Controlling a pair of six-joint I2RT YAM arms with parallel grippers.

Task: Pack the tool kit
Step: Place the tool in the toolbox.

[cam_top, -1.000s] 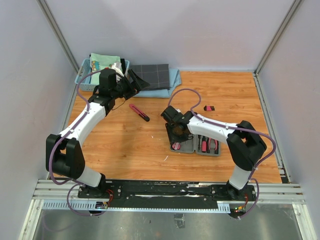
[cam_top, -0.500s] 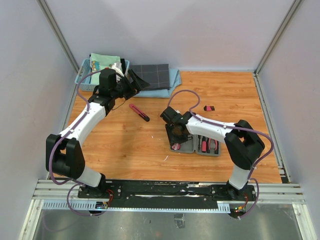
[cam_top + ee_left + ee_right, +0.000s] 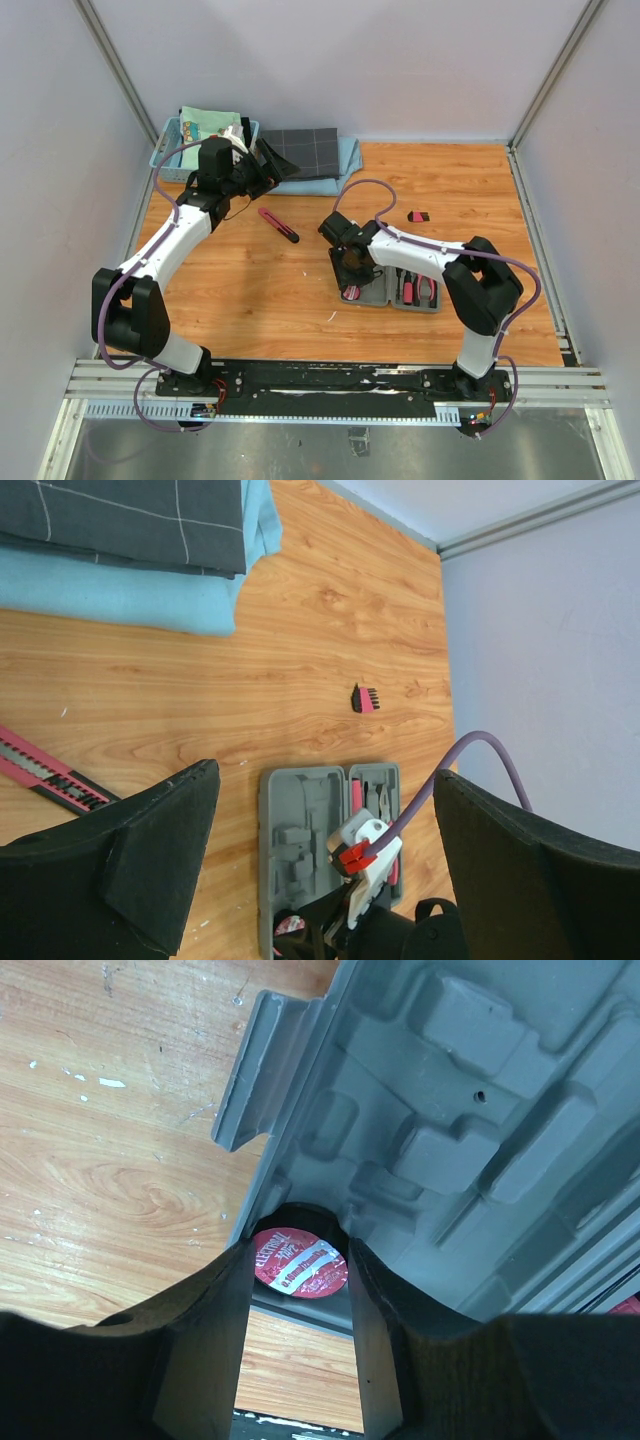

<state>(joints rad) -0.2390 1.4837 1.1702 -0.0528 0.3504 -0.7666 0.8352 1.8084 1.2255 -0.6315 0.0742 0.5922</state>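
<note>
The right gripper (image 3: 300, 1250) hung over the near left corner of the open tool case (image 3: 460, 1100), its fingers partly closed on the round tape (image 3: 298, 1265). Whether the disc was already down in its round recess I could not tell. To do this well, the tape should be kept flat and centred over that recess and pressed straight down until it seats. Only then should it be let go, with the fingers lifted clear of the moulded walls. The left gripper (image 3: 262, 168) stood wide open and empty by the folded cloth (image 3: 305, 150). The case lay open flat on the wooden table (image 3: 250, 290), right of centre. It was grey plastic, with bare moulded slots in the left half and pink-handled tools (image 3: 415, 290) in the right. A pink utility knife (image 3: 279, 225) and a small bit holder (image 3: 419, 216) lay outside it
</note>
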